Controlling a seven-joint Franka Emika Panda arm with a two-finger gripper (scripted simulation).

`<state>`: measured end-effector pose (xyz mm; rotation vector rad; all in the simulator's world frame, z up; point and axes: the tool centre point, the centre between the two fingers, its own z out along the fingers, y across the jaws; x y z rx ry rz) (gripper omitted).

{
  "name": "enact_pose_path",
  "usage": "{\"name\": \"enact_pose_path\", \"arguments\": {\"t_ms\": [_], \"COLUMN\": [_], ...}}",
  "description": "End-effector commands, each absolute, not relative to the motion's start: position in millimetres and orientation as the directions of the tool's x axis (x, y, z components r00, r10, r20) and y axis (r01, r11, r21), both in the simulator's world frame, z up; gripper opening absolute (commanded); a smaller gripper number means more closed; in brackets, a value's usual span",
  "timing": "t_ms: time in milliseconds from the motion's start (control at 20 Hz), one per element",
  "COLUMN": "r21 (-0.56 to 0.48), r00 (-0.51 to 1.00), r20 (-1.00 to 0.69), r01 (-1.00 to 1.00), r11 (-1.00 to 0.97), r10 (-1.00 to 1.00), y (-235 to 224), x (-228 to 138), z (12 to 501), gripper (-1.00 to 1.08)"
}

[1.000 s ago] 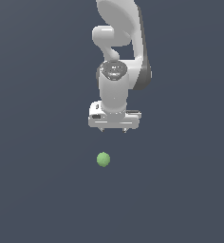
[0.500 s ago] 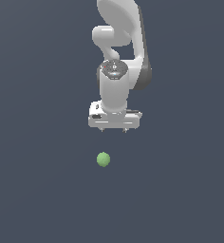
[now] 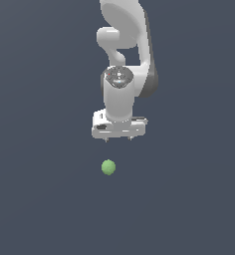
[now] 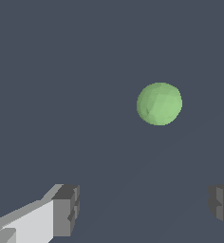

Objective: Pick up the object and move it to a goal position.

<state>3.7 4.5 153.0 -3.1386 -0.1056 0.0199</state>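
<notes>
The object, a small plain bright-green ball (image 3: 108, 167), lies on the dark grey surface in the exterior view. My white gripper (image 3: 118, 139) hangs above it, a little toward the exterior view's right, and does not touch it. In the wrist view the ball (image 4: 159, 104) shows apart from my gripper (image 4: 144, 209), whose two grey fingertips (image 4: 66, 209) stand wide apart with nothing between them. The gripper is open.
The white arm (image 3: 127, 60) rises straight up behind the gripper in the exterior view. A plain dark grey surface (image 3: 40, 199) fills everything else, with no other object in sight.
The gripper has shifted slightly toward the exterior view's left, closer to over the ball. The ball has not moved.
</notes>
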Motion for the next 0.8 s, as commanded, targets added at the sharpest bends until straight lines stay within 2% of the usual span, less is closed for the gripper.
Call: {"name": "enact_pose_path", "arguments": {"t_ms": [0,750], "r21": [0.000,0.002], "r00": [0.994,0.884], "r20": [-0.013,-0.014], "r01": [0.110,0.467], "r11": [-0.994,-0.884], "r10": [0.110,0.467], "y": [2.9,-11.3], "x": [7.1,36.5], "z": [150.5,128.0], "gripper": [1.00,1.00]}}
